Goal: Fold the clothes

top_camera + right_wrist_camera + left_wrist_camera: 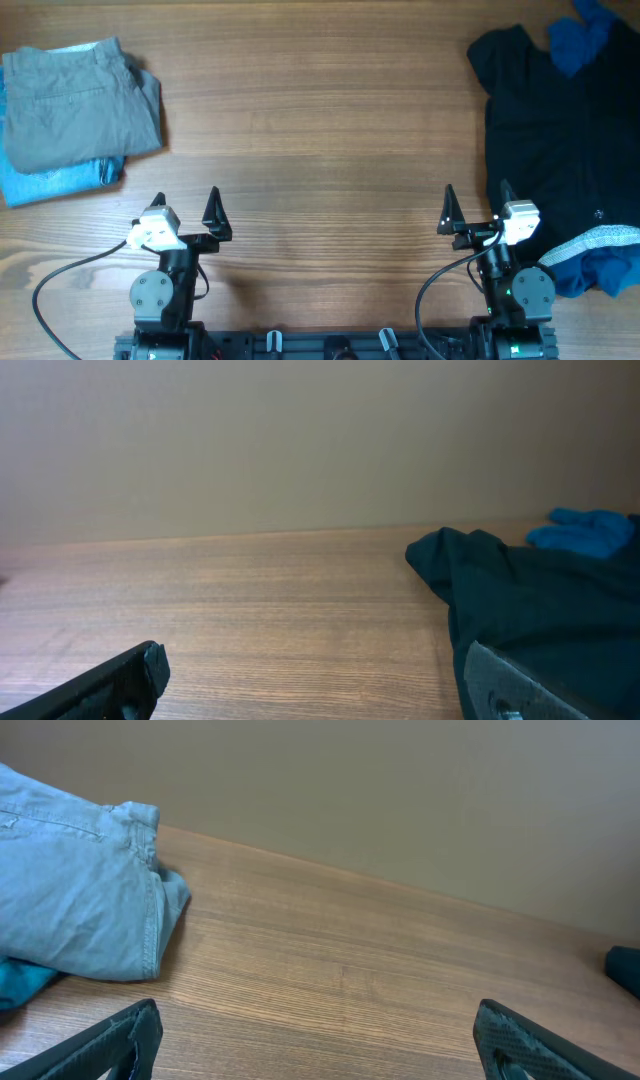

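The table (330, 110) runs ahead of both my grippers. Fwd & well to the left of my left gripper (186, 197) lie the folded trousers (75, 100). They're on top of another folded piece (55, 182), which sticks out on the near side. Just right of my right gripper (477, 190) is a loose shirt (560, 150), stretching far fwd. A small bundle (583, 40) lies on its far end. Another garment (600, 265) is at its near edge, right of my wrist.

Black arms (181, 265), round grey joints (152, 293); left tool (186, 203) and right tool (477, 198) have pointed black fingers (214, 208), white blocks (156, 228), black cables (70, 270).
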Controlling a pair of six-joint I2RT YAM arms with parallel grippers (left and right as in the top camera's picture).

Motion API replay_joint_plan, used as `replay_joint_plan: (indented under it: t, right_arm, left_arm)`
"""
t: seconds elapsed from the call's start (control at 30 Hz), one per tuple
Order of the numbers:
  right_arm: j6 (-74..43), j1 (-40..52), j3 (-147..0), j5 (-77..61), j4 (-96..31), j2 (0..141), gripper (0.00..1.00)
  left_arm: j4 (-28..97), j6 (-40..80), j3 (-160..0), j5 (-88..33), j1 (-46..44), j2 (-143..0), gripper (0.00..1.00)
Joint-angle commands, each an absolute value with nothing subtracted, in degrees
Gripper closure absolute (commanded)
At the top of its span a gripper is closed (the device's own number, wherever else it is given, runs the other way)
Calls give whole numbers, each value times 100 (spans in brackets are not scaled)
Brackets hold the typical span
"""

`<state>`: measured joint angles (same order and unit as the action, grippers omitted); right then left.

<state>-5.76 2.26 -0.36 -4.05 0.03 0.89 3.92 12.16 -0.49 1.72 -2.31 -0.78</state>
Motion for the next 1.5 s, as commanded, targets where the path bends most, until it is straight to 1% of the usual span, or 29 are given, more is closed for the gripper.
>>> replay_joint_plan:
  t: [0.0, 1.17, 1.3, 1.37, 1.47]
  right_arm:
    - [-639, 239, -30, -493, 30, 80, 0]
    - [-648, 239, -30, -499, 30, 80, 0]
    - [-985, 239, -30, -497, 23, 80, 0]
    - [-1334, 239, -30, -499, 23, 80, 0]
    - [-1411, 239, -45, -517, 12, 80, 0]
  left_arm:
    - [395, 1227, -32, 246, -242, -78, 0]
    - [392, 1229, -32, 246, -242, -78, 0]
    - [390, 1227, -32, 246, -239, -78, 0]
    - [257, 1291, -32, 215, -242, -78, 0]
    - [283, 1291, -32, 180, -239, -78, 0]
